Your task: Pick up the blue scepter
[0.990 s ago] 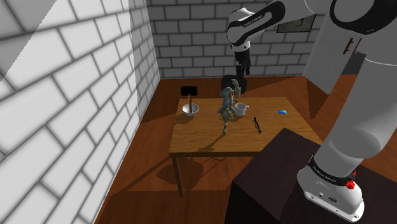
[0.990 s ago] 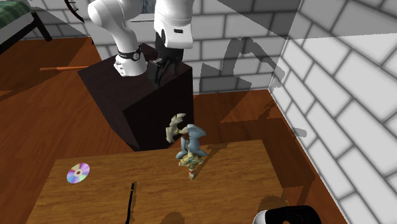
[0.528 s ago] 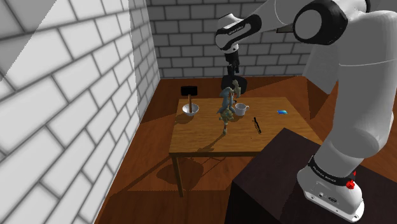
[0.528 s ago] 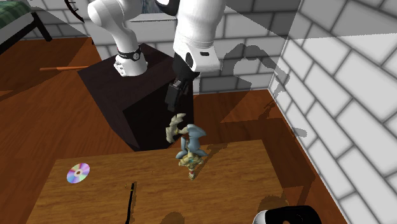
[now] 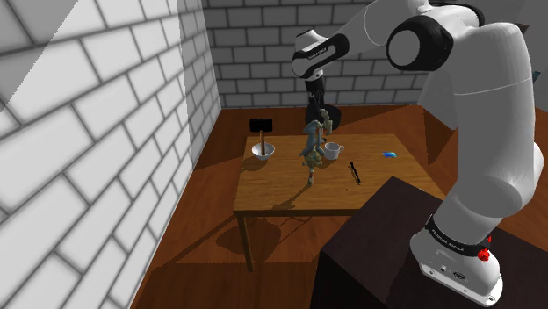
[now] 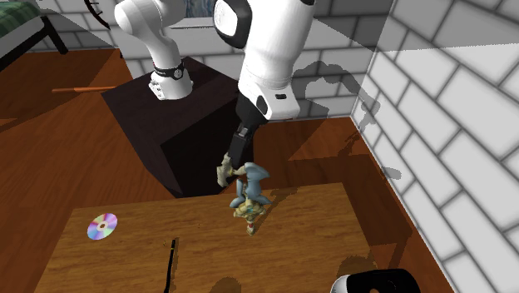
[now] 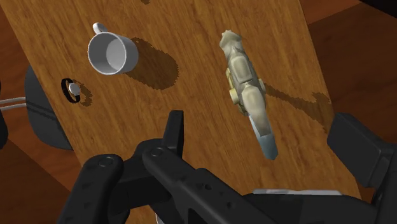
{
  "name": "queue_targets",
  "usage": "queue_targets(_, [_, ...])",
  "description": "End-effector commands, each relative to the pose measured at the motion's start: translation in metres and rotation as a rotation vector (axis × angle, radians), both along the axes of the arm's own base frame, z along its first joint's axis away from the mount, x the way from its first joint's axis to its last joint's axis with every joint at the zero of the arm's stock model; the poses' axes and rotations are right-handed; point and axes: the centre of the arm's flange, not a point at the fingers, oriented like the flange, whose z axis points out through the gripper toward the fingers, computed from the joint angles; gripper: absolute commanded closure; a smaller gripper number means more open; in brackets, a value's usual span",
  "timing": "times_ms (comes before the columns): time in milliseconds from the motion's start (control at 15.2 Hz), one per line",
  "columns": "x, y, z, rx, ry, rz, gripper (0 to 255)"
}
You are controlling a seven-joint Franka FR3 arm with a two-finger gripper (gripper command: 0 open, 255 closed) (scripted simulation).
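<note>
Over the wooden table your arm arched up from the stand. The elbow sat high, the forearm ran toward the shoulder view's left, and the wrist was bent down. The gripper pointed nearly straight down, just above the scepter.

In the second exterior view the gripper slanted down with its tips right beside the pale head of the scepter. You couldn't tell from there whether they touched. In the wrist view the fingers were spread wide. The gripper straddled the scepter, with neither finger on it and nothing pinched.

The scepter stood on end near the table's middle, leaning a bit. It read as blue-grey with tan parts from the side, and as cream with a light blue tip from the wrist camera.

Containers:
- **Mug:** the white mug was upright just beside the scepter, on the shoulder view's right. From the wrist camera the mug was mouth up, showing its white inside.
- **Bowl:** the white bowl sat on the scepter's other side, with a black block-headed tool standing in it. You couldn't tell what kind of tool.

Also on the table:
- a thin black stick
- a small blue item near a corner
- a shiny disc
</note>
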Motion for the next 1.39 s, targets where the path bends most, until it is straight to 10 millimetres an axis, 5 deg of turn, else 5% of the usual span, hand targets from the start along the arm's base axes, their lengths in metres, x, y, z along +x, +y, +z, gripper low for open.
queue_targets(0, [0.000,-0.001,-0.010,0.000,-0.001,0.000,0])
queue_targets(132, [0.000,-0.001,-0.013,0.000,-0.001,0.000,0])
queue_targets(198, [0.000,-0.001,-0.014,0.000,-0.001,0.000,255])
queue_targets(792, [0.000,-0.001,-0.013,0.000,-0.001,0.000,255])
queue_targets(1320, [0.000,-0.001,0.029,0.000,-0.001,0.000,255])
